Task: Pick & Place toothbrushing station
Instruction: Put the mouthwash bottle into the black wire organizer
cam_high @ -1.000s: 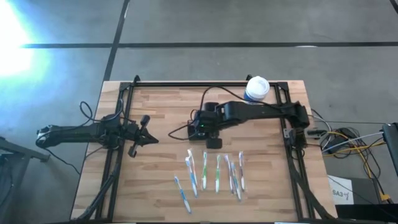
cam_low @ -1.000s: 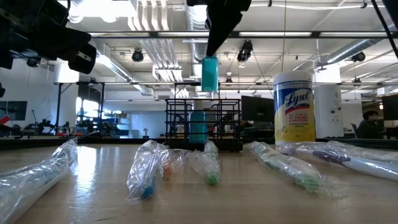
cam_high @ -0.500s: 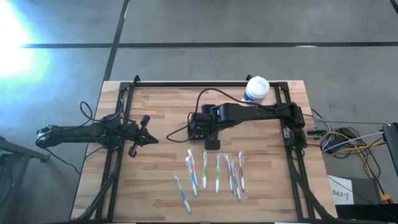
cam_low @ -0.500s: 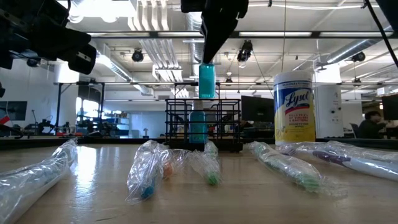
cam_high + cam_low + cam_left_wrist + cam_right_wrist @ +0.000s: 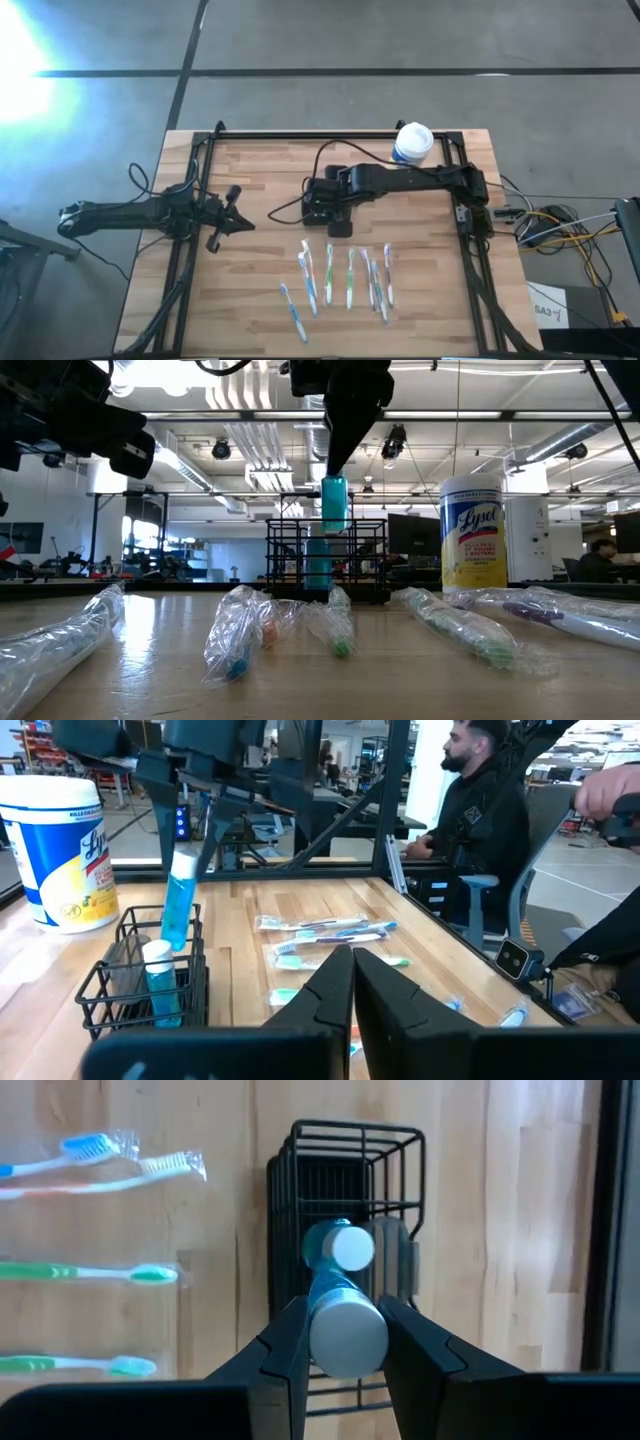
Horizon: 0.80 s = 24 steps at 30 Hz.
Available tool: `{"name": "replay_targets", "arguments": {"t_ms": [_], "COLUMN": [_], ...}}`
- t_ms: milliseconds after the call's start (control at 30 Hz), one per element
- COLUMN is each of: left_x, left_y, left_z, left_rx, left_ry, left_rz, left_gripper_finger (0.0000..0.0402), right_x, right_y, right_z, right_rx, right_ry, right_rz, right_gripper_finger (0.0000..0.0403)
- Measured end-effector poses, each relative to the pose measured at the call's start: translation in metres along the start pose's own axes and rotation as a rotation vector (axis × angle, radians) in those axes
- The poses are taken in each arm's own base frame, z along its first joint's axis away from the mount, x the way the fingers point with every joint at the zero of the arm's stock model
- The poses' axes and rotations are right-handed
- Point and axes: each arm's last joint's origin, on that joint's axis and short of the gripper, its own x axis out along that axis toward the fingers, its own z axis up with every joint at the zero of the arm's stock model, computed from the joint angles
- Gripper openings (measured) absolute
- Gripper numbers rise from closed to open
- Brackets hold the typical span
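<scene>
At table centre, twelve o'clock of the toothbrushes (image 5: 340, 282), our right gripper (image 5: 345, 1342) clamps a blue tube (image 5: 334, 503) over the caddy (image 5: 143, 982), which we judge light, stiff, best gripped by its rim wire; left gripper (image 5: 352, 992) closed.

Over the caddy: the right hand (image 5: 330, 205) hangs directly above the toothbrushing station (image 5: 327, 560), holding a blue tube (image 5: 334, 503) whose lower end sits at the rim, blocking entry from above.
Inside the caddy: a second blue tube (image 5: 160, 982) with a white cap stands in one compartment; a grey see-through container stands in the neighbouring compartment.
Behind the caddy: the wipes tub (image 5: 412, 143) stands near the desk's (image 5: 260, 290) far edge, apart from the caddy.
Front of the desk: a row of wrapped toothbrushes (image 5: 345, 280) lies close together, leaving narrow gaps.
Left side: the left hand (image 5: 232, 215), fingers together, sits at the desk's edge; bare wood lies between it and the caddy.
</scene>
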Motion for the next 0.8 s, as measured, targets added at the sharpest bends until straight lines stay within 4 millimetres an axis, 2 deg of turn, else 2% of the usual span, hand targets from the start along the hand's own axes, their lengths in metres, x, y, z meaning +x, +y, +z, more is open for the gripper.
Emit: {"name": "replay_targets", "arguments": {"t_ms": [400,800], "left_x": [0.000,0.000], "left_y": [0.000,0.000], "left_z": [0.000,0.000], "left_rx": [0.000,-0.003], "left_ry": [0.001,0.003], "left_rz": [0.000,0.000], "left_gripper_finger": [0.0012,0.0014], "right_x": [0.013,0.032], "right_y": [0.002,-0.005], "right_z": [-0.004,-0.010], "right_rx": [0.041,0.113], "right_ry": [0.012,0.025], "right_rz": [0.040,0.070], "right_gripper_finger": [0.0087,0.0087]}}
